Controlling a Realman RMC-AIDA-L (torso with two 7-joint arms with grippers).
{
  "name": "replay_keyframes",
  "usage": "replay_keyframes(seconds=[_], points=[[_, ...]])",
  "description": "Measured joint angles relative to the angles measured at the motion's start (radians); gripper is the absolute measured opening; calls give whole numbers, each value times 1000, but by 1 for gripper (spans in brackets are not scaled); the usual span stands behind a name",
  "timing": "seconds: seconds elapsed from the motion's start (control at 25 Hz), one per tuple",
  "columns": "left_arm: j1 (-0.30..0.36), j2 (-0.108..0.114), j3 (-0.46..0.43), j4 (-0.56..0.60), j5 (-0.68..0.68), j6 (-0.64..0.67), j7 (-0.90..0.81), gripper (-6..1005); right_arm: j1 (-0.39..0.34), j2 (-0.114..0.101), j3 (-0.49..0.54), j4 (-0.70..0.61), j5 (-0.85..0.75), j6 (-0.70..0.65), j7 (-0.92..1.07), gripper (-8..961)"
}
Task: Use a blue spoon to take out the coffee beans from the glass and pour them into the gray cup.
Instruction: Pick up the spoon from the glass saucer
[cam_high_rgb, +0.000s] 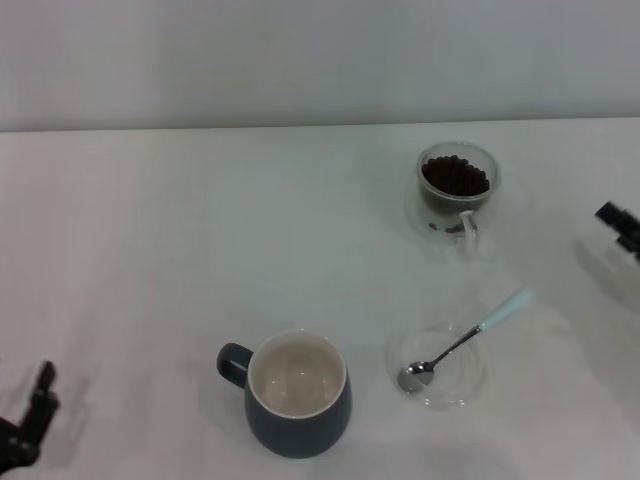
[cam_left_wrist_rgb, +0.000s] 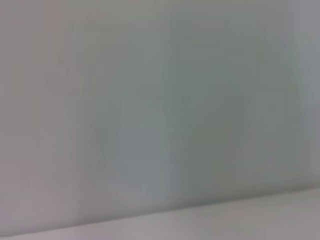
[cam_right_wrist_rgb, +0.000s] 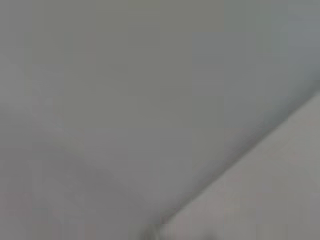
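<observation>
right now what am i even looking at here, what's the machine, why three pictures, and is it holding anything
It is a robot with two arms, each ending in a gripper. The head view comes from a camera on its head, looking down at a white table. The other two come from cameras on its wrists; both show only blank grey surfaces, so they tell you nothing useful.

On the table stand a glass full of coffee beans, farther from the robot and to its right, and a gray cup, empty, nearer to it. Right of the cup lies a blue spoon, its bowl resting in a clear saucer.

Nothing is held. The left gripper sits at the near left corner, the right gripper just shows at the right edge, both well away from the things.
</observation>
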Motion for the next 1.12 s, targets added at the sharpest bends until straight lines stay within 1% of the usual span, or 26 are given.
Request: replay_keyframes(seconds=[0.08, 0.16, 0.32, 0.4, 0.68, 1.12], points=[[-7, 0, 0, 0, -49, 0, 0, 665, -5, -3, -70, 1, 0, -3, 44, 831], [-21, 0, 0, 0, -96, 1, -1, 663, -6, 0, -107, 5, -1, -3, 62, 831], [-41, 2, 0, 0, -119, 2, -1, 658, -14, 16, -126, 8, -11, -3, 64, 831], [-57, 4, 0, -6, -121, 2, -1, 657, -17, 20, -144, 12, -15, -6, 65, 830], [-80, 4, 0, -12, -125, -1, -2, 658, -6, 25, -178, 36, -36, -26, 66, 830], [-82, 4, 0, -12, -126, -4, -2, 657, 1, 28, -233, 38, -39, -54, 66, 829]])
